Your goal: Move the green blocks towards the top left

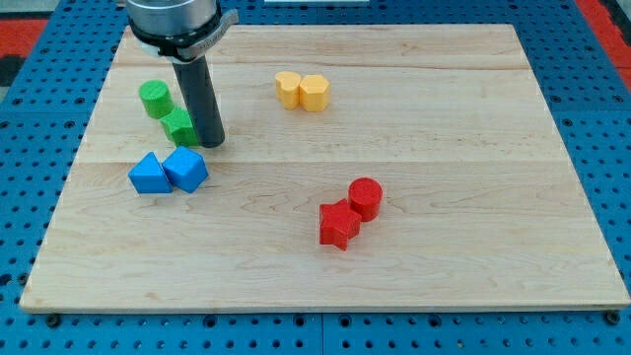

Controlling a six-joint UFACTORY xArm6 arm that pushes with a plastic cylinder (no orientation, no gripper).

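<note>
1. Nearest the view's bottom, a red star-shaped block (338, 224) touches a red cylinder (366, 196) on the wooden worktop (473, 177).
2. Left of them, a blue triangular block (149, 175) and a blue angular block (186, 169) touch.
3. My tip (211, 143) rests just right of the green ridged block (179, 126), apparently touching it; there is no gripper, only the rod.
4. The green cylinder (155, 99) sits just beyond, upper left.
5. Farthest, two yellow blocks (288, 88) (314, 92) touch.
</note>
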